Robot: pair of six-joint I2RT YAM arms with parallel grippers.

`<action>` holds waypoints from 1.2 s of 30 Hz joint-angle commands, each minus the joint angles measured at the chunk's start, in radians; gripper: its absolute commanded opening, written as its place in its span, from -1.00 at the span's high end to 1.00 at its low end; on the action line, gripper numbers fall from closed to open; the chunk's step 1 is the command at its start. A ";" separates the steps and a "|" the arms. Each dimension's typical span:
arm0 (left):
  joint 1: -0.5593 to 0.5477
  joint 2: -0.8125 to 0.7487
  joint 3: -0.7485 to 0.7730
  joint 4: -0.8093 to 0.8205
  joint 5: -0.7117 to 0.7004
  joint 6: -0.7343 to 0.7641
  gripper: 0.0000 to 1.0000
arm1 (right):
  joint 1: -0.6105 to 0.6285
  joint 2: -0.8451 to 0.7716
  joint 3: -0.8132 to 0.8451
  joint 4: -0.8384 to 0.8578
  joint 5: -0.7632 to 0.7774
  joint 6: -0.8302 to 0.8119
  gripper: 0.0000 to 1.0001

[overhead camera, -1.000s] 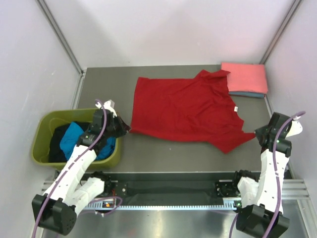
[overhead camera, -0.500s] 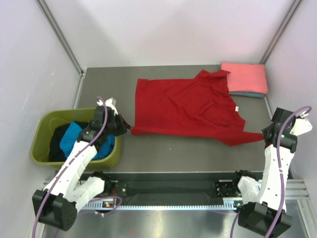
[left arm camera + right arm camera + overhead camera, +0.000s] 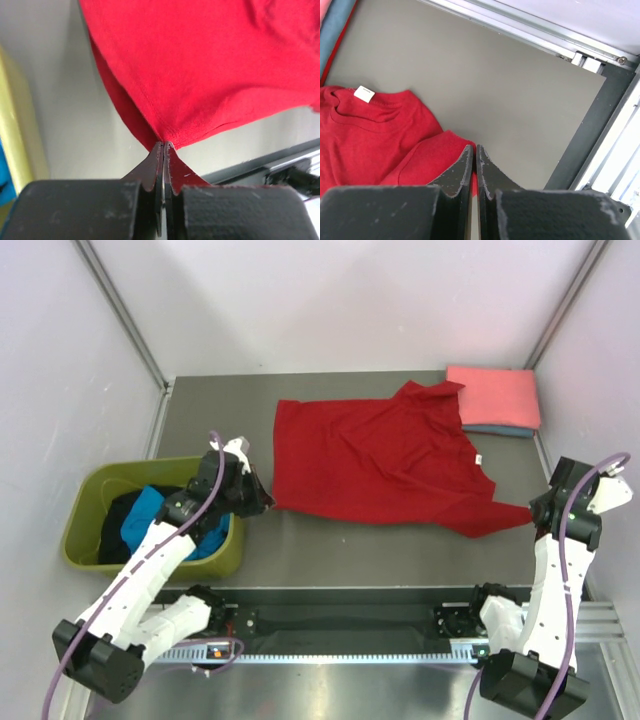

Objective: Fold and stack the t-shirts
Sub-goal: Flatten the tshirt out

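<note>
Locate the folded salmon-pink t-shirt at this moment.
Top view: the salmon-pink t-shirt sits at the table's far right corner, stacked on a folded blue t-shirt, just right of the spread red t-shirt.

An olive-green plastic tub (image 3: 85, 490) with rounded corners sits at the left of the dark grey desk (image 3: 340, 555), toward the near edge. Plain white walls (image 3: 340, 300) close in the desk on the left, back and right. A slanting metal post (image 3: 120, 310) stands at each back corner. A ribbed aluminium rail (image 3: 350, 655) runs along the front.
</note>
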 commanded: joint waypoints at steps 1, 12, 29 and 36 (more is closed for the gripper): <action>-0.056 -0.008 0.048 -0.104 -0.065 -0.013 1.00 | 0.000 -0.004 0.035 0.025 0.038 -0.023 1.00; -0.277 -0.071 -0.087 -0.185 -0.209 -0.185 1.00 | 0.000 -0.005 -0.016 0.014 0.029 -0.046 1.00; -0.391 0.010 -0.156 -0.309 -0.374 -0.372 1.00 | 0.004 0.066 -0.112 -0.007 -0.022 -0.001 1.00; -0.403 0.018 -0.164 -0.210 -0.309 -0.360 1.00 | 0.004 0.005 -0.097 -0.052 0.022 0.046 1.00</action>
